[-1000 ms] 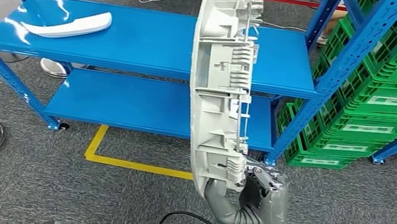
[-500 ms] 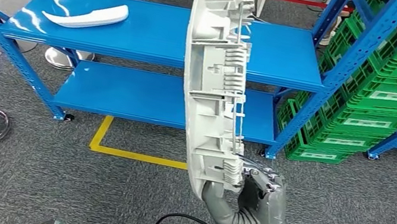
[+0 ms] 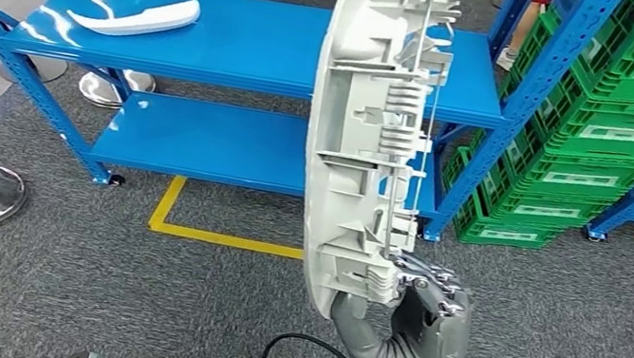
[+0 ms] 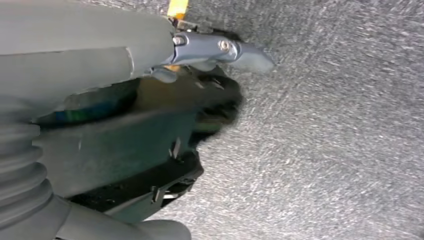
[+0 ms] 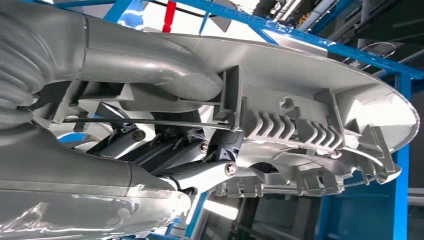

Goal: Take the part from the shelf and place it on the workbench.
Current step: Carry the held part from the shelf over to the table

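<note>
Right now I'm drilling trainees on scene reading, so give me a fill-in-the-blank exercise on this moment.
1. The long grey part is held by the robot's ____ hand.
2. A white part lies on the ____ shelf level of the blue rack.
3. The crates beside the rack are ____.

Missing words: right; top; green

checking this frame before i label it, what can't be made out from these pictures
- Top end of the grey part: cut off by the upper edge of the head view.
- Workbench: none can be made out, so the drop spot is unknown.
- Left hand: dark and blurred in the left wrist view; open or shut cannot be told.
- Right hand fingers: partly hidden behind the part's ribs.
- White part on the blue shelf: too small for detail.
</note>
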You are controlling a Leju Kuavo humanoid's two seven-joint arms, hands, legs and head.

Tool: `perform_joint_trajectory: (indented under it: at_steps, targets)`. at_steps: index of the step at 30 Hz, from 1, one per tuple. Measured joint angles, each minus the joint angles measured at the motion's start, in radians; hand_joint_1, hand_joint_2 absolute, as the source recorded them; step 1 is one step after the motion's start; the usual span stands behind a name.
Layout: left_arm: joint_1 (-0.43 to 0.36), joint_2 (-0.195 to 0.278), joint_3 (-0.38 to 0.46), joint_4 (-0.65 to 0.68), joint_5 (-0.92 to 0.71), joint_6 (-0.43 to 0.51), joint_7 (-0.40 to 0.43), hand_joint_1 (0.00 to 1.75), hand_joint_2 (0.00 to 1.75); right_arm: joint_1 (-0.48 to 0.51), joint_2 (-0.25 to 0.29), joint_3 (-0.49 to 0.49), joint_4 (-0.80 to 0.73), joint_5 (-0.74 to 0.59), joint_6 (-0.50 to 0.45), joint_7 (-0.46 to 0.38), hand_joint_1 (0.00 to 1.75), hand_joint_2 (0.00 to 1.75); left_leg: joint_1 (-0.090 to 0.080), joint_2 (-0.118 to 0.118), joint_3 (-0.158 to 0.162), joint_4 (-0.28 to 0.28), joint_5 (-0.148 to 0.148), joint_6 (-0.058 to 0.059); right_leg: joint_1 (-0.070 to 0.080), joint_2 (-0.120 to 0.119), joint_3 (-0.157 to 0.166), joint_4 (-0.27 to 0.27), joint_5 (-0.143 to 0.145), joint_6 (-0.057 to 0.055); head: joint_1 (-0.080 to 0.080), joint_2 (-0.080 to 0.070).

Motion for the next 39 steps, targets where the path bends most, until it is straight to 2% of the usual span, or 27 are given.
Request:
perform_joint_trajectory:
  at_steps: [1,2,3,5,6,7,9,11,12,13,14,16,17,18,20,22,24,26,27,28,29,31,32,33,36,38,39]
  targets:
    - [-0.001,-0.001,0.000,0.000,0.000,0.000,0.000,0.00,1.75,-0.001,0.000,0.000,-0.001,0.001,-0.002,0.000,1.75,1.75,0.001,-0.003,0.044,-0.070,0.019,-0.001,0.001,0.000,-0.006,0.003,0.004,0.006,-0.002,0.000]
    - [-0.003,-0.002,-0.001,0.000,0.000,0.000,0.000,0.00,1.75,-0.001,0.001,0.000,-0.003,0.001,-0.004,0.000,1.75,1.75,0.002,-0.006,0.073,-0.119,0.028,0.001,0.002,0.001,-0.011,0.006,0.009,0.012,-0.003,0.000]
    - [-0.003,-0.003,-0.001,0.000,0.000,0.000,0.000,0.00,1.75,-0.001,0.002,0.000,-0.005,0.002,-0.005,0.000,1.75,1.75,0.002,-0.009,0.084,-0.142,0.029,0.006,0.004,0.001,-0.016,0.008,0.013,0.017,-0.004,0.000]
    - [-0.002,-0.004,-0.001,0.000,0.000,0.000,0.000,0.00,1.75,-0.001,0.003,0.001,-0.007,0.003,-0.006,-0.001,1.75,1.75,-0.001,-0.010,0.074,-0.144,0.033,0.024,0.002,0.001,-0.023,0.010,0.021,0.028,-0.004,0.000]
    - [-0.001,-0.004,-0.002,0.000,0.000,0.000,0.000,0.00,1.75,-0.001,0.003,0.001,-0.008,0.004,-0.006,-0.001,1.75,1.75,-0.001,-0.009,0.068,-0.143,0.037,0.033,0.000,0.000,-0.030,0.017,0.014,0.032,-0.003,0.000]
    - [0.000,-0.003,-0.002,0.000,0.000,0.000,0.000,0.00,1.75,-0.001,0.003,0.001,-0.008,0.004,-0.006,-0.001,1.75,1.75,-0.001,-0.008,0.062,-0.142,0.043,0.044,-0.001,0.000,-0.041,0.039,-0.006,0.037,-0.001,0.000]
    - [0.000,-0.003,-0.002,0.000,0.000,0.000,0.000,0.00,1.75,-0.002,0.003,0.001,-0.008,0.005,-0.006,-0.002,1.75,1.75,-0.002,-0.005,0.049,-0.143,0.054,0.059,-0.002,0.000,-0.083,0.147,-0.084,0.044,0.002,0.000]
    - [0.000,-0.002,-0.002,0.000,0.000,0.000,0.000,0.00,1.75,-0.001,0.003,0.001,-0.008,0.005,-0.006,-0.002,1.75,1.75,-0.005,-0.004,0.034,-0.141,0.064,0.066,-0.002,0.000,-0.123,0.280,-0.152,0.046,0.002,0.000]
    - [0.000,-0.002,-0.002,0.000,0.000,0.000,0.000,0.00,1.75,-0.001,0.003,0.001,-0.008,0.005,-0.006,-0.002,1.75,1.75,-0.007,-0.004,0.028,-0.141,0.069,0.067,-0.002,0.000,-0.125,0.310,-0.162,0.045,0.003,0.000]
    - [0.000,-0.002,-0.003,0.000,0.000,0.000,0.000,0.00,1.75,-0.001,0.003,0.001,-0.008,0.005,-0.006,-0.002,1.75,1.75,-0.009,-0.004,0.023,-0.140,0.073,0.067,-0.002,0.000,-0.106,0.298,-0.152,0.043,0.003,0.000]
    - [0.000,-0.002,-0.003,0.000,0.000,0.000,0.000,0.00,1.75,-0.001,0.003,0.001,-0.008,0.005,-0.006,-0.002,1.75,1.75,-0.009,-0.004,0.020,-0.140,0.076,0.065,-0.001,0.000,-0.068,0.248,-0.127,0.040,0.003,0.000]
    - [0.000,-0.002,-0.003,0.000,0.000,0.000,0.000,0.00,1.75,-0.003,0.003,0.001,-0.008,0.005,-0.006,-0.002,1.75,1.75,-0.011,-0.005,0.015,-0.139,0.082,0.060,0.002,0.000,0.030,0.097,-0.082,0.031,0.002,0.000]
    - [0.000,-0.002,-0.004,0.000,0.000,0.000,0.000,0.00,1.75,-0.003,0.003,0.001,-0.009,0.004,-0.007,-0.002,1.75,1.75,-0.011,-0.005,0.013,-0.138,0.085,0.055,0.003,0.001,0.063,0.042,-0.071,0.027,0.002,0.000]
    - [-0.001,-0.002,-0.004,0.000,0.000,0.000,0.000,0.00,1.75,-0.003,0.003,0.001,-0.009,0.003,-0.008,-0.002,1.75,1.75,-0.012,-0.005,0.011,-0.138,0.089,0.050,0.006,0.002,0.080,0.012,-0.070,0.025,0.002,0.000]
    - [-0.001,-0.002,-0.004,0.000,0.000,0.000,-0.003,0.00,1.75,-0.003,0.003,0.001,-0.011,-0.010,-0.008,0.000,1.75,1.75,-0.011,-0.005,0.006,-0.139,0.097,0.038,0.008,0.004,0.076,0.004,-0.066,0.019,0.002,0.000]
    - [0.000,-0.002,-0.004,0.000,0.002,0.000,-0.009,0.00,1.75,-0.002,0.003,0.000,-0.014,-0.035,-0.003,0.003,1.75,1.75,-0.010,-0.005,-0.004,-0.123,0.080,0.027,0.005,0.002,0.069,0.001,-0.058,0.005,0.000,0.000]
    - [0.000,-0.001,-0.004,0.000,0.003,0.000,-0.012,0.00,1.75,-0.001,0.003,-0.001,-0.016,-0.058,0.008,0.009,1.75,1.75,-0.008,-0.004,-0.042,-0.032,0.014,0.018,0.002,0.000,0.060,-0.002,-0.048,-0.008,-0.002,0.000]
    - [0.000,0.000,-0.004,0.000,0.003,0.000,-0.012,0.00,1.75,0.003,0.003,-0.002,-0.016,-0.073,0.017,0.013,1.75,1.75,-0.007,-0.004,-0.097,0.106,-0.056,0.012,0.001,0.000,0.047,-0.001,-0.039,-0.012,-0.004,0.000]
    - [0.000,0.001,-0.004,0.000,0.003,0.000,-0.012,0.00,1.75,0.005,0.003,-0.003,-0.016,-0.077,0.019,0.012,1.75,1.75,-0.007,-0.004,-0.112,0.149,-0.069,0.010,0.001,0.000,0.041,-0.001,-0.035,-0.012,-0.004,0.000]
    - [0.001,0.002,-0.004,0.000,0.002,0.000,-0.012,0.00,1.75,0.008,0.003,-0.004,-0.016,-0.080,0.020,0.010,1.75,1.75,-0.007,-0.004,-0.108,0.155,-0.060,0.009,0.001,0.000,0.037,0.000,-0.032,-0.011,-0.004,0.000]
    - [0.001,0.002,-0.004,0.000,0.002,0.000,-0.012,0.00,1.75,0.011,0.003,-0.005,-0.016,-0.081,0.022,0.006,1.75,1.75,-0.006,-0.004,-0.084,0.121,-0.033,0.009,0.000,0.000,0.034,0.000,-0.030,-0.009,-0.004,0.000]
    - [0.000,0.003,-0.004,0.000,0.000,0.001,-0.012,0.00,1.75,0.014,0.005,-0.005,-0.017,-0.080,0.023,-0.005,1.75,1.75,-0.005,-0.004,-0.001,-0.017,0.031,0.007,0.000,0.001,0.030,0.004,-0.028,-0.003,-0.004,0.000]
    - [-0.001,0.002,-0.005,0.000,-0.001,0.001,-0.012,0.00,1.75,0.015,0.007,-0.005,-0.020,-0.080,0.021,-0.011,1.75,1.75,-0.006,-0.005,0.033,-0.077,0.048,0.009,0.001,0.002,0.028,0.006,-0.027,0.002,-0.005,0.000]
    - [-0.001,0.002,-0.005,0.000,-0.002,0.002,-0.013,0.00,1.75,0.016,0.010,-0.006,-0.023,-0.080,0.019,-0.015,1.75,1.75,-0.006,-0.007,0.052,-0.116,0.053,0.013,0.003,0.003,0.024,0.010,-0.025,0.007,-0.005,0.000]
    - [0.000,0.001,-0.005,0.000,-0.004,0.003,-0.015,0.00,1.75,0.018,0.017,-0.006,-0.033,-0.081,0.010,-0.021,1.75,1.75,-0.006,-0.009,0.049,-0.134,0.047,0.036,0.003,0.004,0.010,0.018,-0.021,0.022,-0.005,0.000]
    - [0.001,0.000,-0.005,0.000,-0.004,0.004,-0.015,0.00,1.75,0.019,0.019,-0.006,-0.034,-0.081,0.003,-0.023,1.75,1.75,-0.004,-0.008,0.045,-0.136,0.052,0.051,0.002,0.003,-0.011,0.059,-0.052,0.031,-0.001,0.000]
    - [0.001,-0.001,-0.005,0.000,-0.004,0.008,-0.015,0.00,1.75,0.019,0.020,-0.006,-0.035,-0.081,0.000,-0.023,1.75,1.75,-0.003,-0.007,0.042,-0.136,0.055,0.056,0.001,0.002,-0.034,0.111,-0.084,0.035,0.001,0.000]
